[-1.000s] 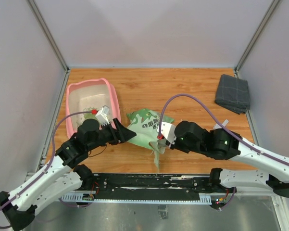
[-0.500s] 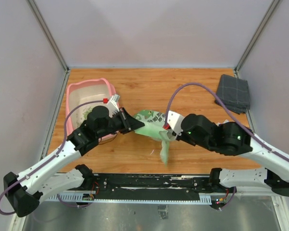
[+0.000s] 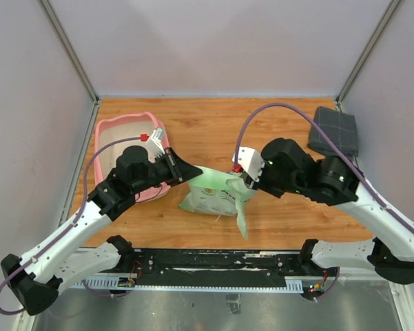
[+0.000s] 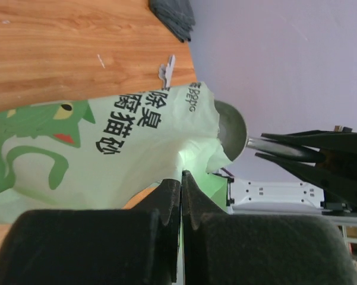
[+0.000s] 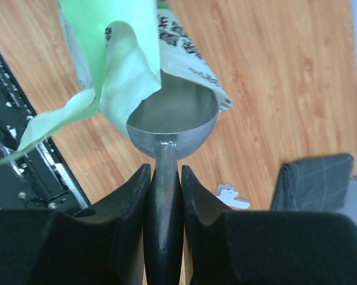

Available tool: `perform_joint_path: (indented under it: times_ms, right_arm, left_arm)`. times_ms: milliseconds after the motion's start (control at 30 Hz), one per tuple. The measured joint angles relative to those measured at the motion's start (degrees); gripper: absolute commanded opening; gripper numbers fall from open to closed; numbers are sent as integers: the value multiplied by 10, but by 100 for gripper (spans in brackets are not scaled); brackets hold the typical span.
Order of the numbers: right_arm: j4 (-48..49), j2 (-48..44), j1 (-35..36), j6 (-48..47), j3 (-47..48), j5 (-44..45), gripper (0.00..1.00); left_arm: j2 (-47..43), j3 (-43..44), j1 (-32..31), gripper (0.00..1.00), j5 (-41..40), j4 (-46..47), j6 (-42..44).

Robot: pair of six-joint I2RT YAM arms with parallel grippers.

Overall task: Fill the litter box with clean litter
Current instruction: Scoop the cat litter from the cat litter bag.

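The litter box [image 3: 124,120] is seen at the far left of the tabletop [image 3: 213,127], with much of its pale inside hidden under the left arm. The clean litter itself cannot be made out in any view and is judged to lie inside the printed green bag [image 3: 210,196], which hangs between the two arms just right of the box. The left pincer [image 4: 181,181] is pressed together on a thin fold at the bag's open edge. The right pincer [image 5: 164,171] is clamped on the handle of the metal scoop [image 5: 178,119], whose bowl, seemingly empty, is set at the bag's mouth under a loose flap. The litter is expected to behave as loose, dry grain: light by the scoopful, free-running and easily spilled if the bowl is tilted, so it is better carried level in the scoop than gripped. The bag is thin, soft and probably slippery. It is best held at the rim so that the mouth is kept open, though a pinch on a single fold could slip or tear under the weight of the contents. A grey cloth [image 3: 334,131] lies well apart at the far right.
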Motion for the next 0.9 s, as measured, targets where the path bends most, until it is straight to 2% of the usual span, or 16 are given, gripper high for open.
perform_joint_path:
  times_ms: [167,267,400,733,900]
  right_arm:
    - [7,68,-52,-24,18,-99,1]
    - [22,85,-61,-42,7,-160,1]
    - [23,100,-61,-72,-20,-192,1]
    - [48,157,24,-125,-58,-76,1]
    - [43,196,32,-129,-70,-25,1]
  left_arm:
    - [-53,-63,40,0,12,29,0]
    - [-76,-107,42,0,25,49,-2]
    - [-90,-156,48,0,35,45,0]
    - [-95,-220,78,0,67,93,-13]
    - [-101,-233,80,0,76,114,-23]
